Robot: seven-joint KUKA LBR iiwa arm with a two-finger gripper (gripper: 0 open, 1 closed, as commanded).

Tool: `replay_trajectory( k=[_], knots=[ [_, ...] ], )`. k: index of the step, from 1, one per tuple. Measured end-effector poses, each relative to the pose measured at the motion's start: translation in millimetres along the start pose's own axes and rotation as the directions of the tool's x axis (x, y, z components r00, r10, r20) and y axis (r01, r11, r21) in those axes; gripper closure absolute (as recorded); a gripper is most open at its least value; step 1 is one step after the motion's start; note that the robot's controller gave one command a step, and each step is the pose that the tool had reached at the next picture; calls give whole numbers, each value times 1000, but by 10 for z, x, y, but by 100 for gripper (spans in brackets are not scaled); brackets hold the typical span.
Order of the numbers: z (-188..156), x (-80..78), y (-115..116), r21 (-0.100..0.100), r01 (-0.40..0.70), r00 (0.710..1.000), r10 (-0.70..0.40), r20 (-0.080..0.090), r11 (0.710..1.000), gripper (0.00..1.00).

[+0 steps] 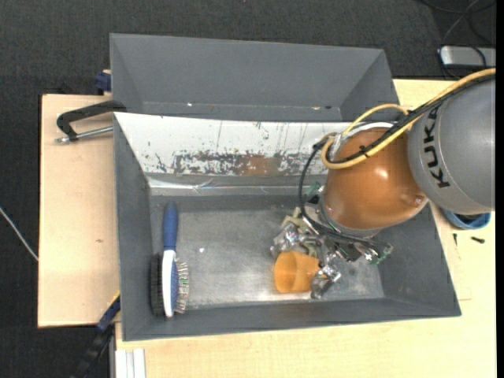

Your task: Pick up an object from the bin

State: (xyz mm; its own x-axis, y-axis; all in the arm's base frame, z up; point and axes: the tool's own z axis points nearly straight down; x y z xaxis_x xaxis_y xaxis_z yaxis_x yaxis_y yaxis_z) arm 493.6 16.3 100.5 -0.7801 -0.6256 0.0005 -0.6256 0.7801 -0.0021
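The grey bin (130, 235) takes up the middle of the view. The arm (468, 156) reaches in from the right, and its orange cover (370, 187) hangs over the bin's right part. Beneath the cover, the gripper (321, 264) sits low over the floor near the front right corner. I cannot tell whether its jaws are open or closed. A brush (167, 270) with a blue handle lies along the left wall, well apart. A small orange cup (291, 274) lies on the floor just beside the jaws, toward the view's left, not clearly between them.
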Motion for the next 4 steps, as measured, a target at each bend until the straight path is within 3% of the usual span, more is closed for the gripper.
replay_trajectory(
  k=[1,2,3,4],
  knots=[
    [214,101,-151,-9,136,991,-136,10,991,0],
    [288,-81,124,1,330,944,-330,2,944,0],
    [271,-110,135,3,331,944,-331,11,944,100],
    [-469,-141,127,7,329,944,-329,10,944,100]
  ],
)
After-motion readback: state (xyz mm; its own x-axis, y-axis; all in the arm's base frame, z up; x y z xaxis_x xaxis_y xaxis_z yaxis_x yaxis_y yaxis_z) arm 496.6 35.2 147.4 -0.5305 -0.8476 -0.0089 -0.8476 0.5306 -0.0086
